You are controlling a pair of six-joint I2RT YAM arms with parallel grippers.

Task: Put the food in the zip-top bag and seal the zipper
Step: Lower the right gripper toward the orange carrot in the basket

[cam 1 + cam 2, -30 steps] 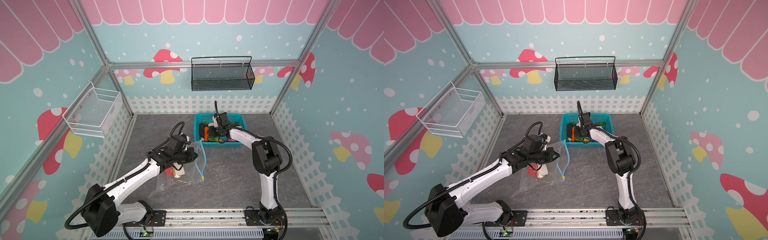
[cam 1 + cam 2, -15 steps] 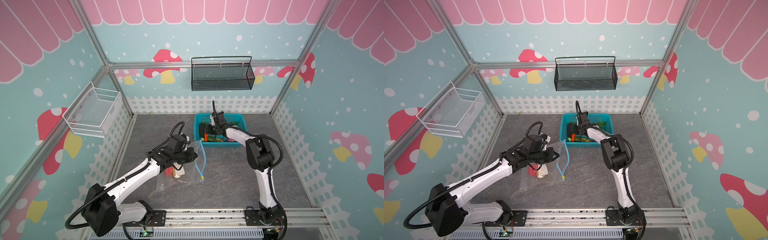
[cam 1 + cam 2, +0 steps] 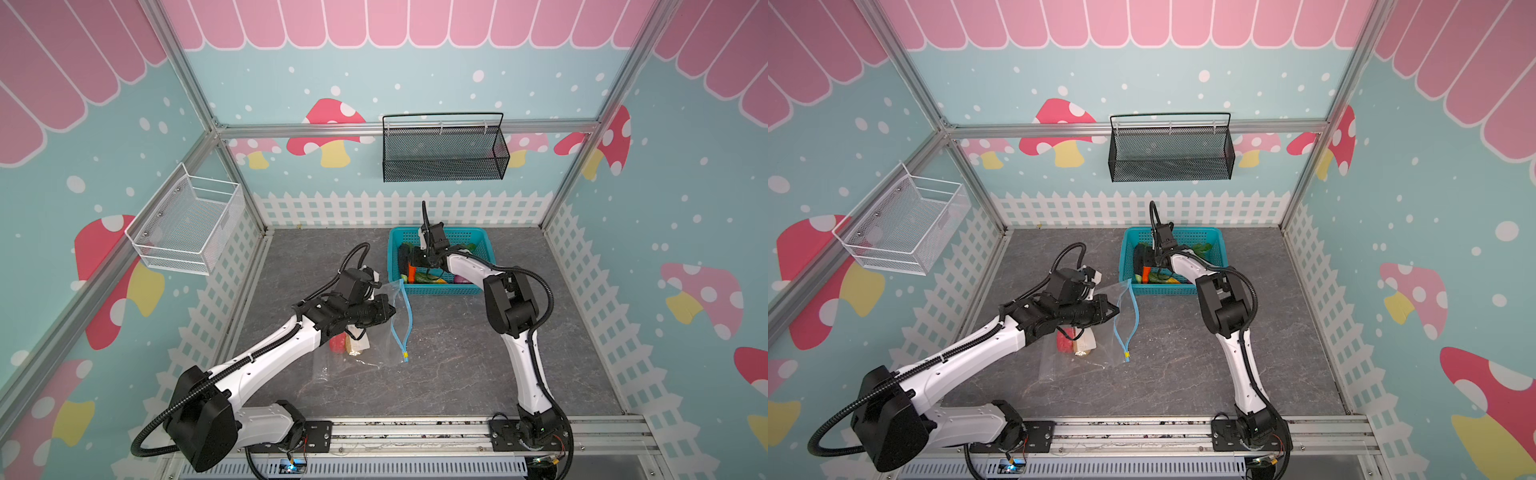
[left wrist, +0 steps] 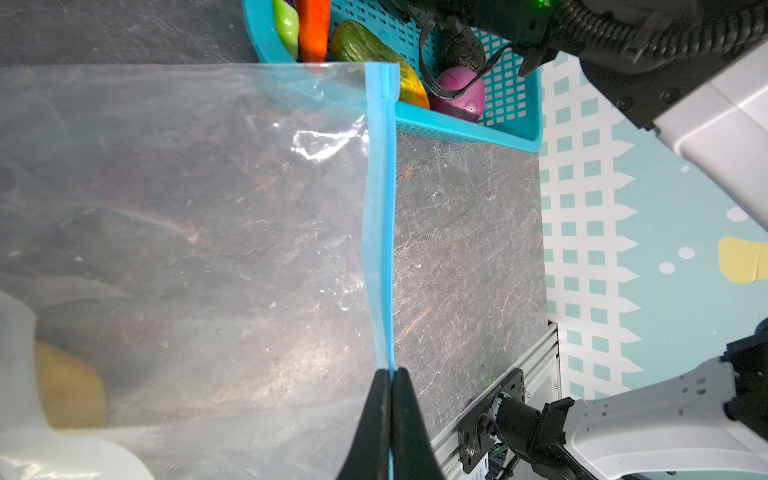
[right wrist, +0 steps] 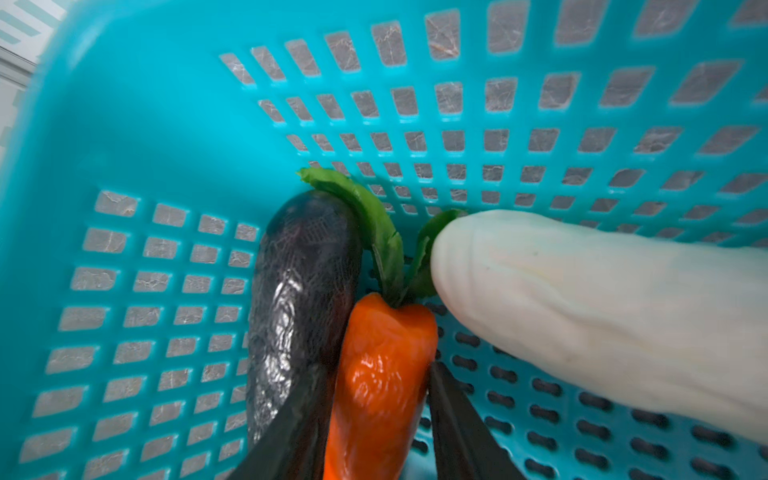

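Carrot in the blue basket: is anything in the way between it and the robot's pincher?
No, nothing. The right gripper has a finger on either side of the carrot. The eggplant lies right beside it on one side, the white radish near the other.

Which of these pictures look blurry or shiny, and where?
Left wrist view: a white glare streak on the clear bag, and the yellowish food behind the plastic is out of focus. Right wrist view: the white radish near the lens looks soft; the carrot shows shiny glints. Both top views: even light, sharp.
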